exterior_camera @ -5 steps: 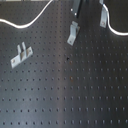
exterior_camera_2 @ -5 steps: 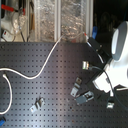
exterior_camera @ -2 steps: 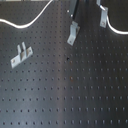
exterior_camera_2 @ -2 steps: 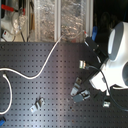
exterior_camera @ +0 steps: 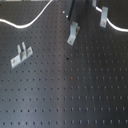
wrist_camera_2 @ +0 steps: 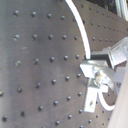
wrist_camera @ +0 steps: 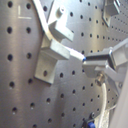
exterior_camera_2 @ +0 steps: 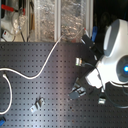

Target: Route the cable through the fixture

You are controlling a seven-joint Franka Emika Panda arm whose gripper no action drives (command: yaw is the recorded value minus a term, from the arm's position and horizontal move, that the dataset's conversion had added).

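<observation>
A dark perforated counter (exterior_camera: 75, 95) carries the scene. In the first exterior view the pincer (exterior_camera: 87, 27) hangs over the far part of the counter, its two fingers (exterior_camera: 73, 34) closed together on the white cable, so it is shut and grasps the cable. The second exterior view shows the white arm (exterior_camera_2: 114, 55) bent over the counter near that picture's right edge, with the pincer (exterior_camera_2: 87, 87) below it.

The cable (exterior_camera: 30, 21) is a thin white cord that runs in loose curves along the far edge of the counter in the first exterior view, passing through the pincer and showing again toward the first exterior view's right. In the second exterior view the cable (exterior_camera_2: 42, 67) sweeps from the counter's far edge down toward the second exterior view's left edge.

The fixture (exterior_camera: 20, 54), a small pale metal bracket, stands on the counter near the first exterior view's left edge, apart from both cable and pincer. In the second exterior view the fixture (exterior_camera_2: 37, 104) sits near the counter's near edge. The first wrist view shows the fixture (wrist_camera: 55, 47) close up, bolted to the holed surface. The second wrist view shows the cable (wrist_camera_2: 82, 35) lying curved across the counter.
</observation>
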